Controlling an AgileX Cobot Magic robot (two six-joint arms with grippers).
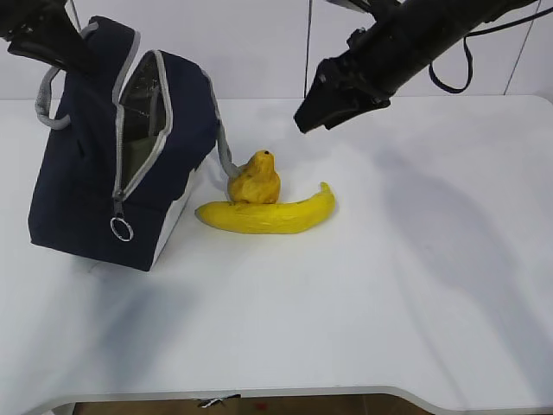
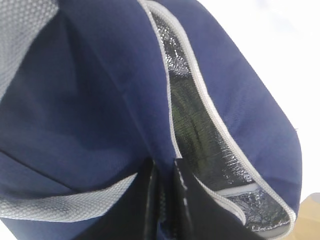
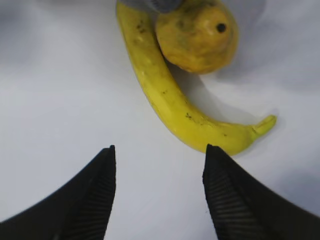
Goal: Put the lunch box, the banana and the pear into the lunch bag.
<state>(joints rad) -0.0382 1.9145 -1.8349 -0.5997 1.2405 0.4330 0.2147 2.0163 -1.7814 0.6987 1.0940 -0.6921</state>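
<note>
You see the navy lunch bag (image 1: 104,147) at nine o'clock on the table (image 1: 389,303), zipper parted, silvery lining showing — the left gripper (image 2: 165,200) pinches its rim. The curved yellow banana (image 1: 268,214) touches the lumpy pear (image 1: 255,179) at centre. The right gripper (image 3: 159,165) hovers spread, empty.

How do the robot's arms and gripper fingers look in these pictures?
Both arms are black. The right arm is blocky, with a black cable looping beside it. The right gripper has two pointed black fingers with ribbed inner pads. The left gripper shows narrow black fingers.
</note>
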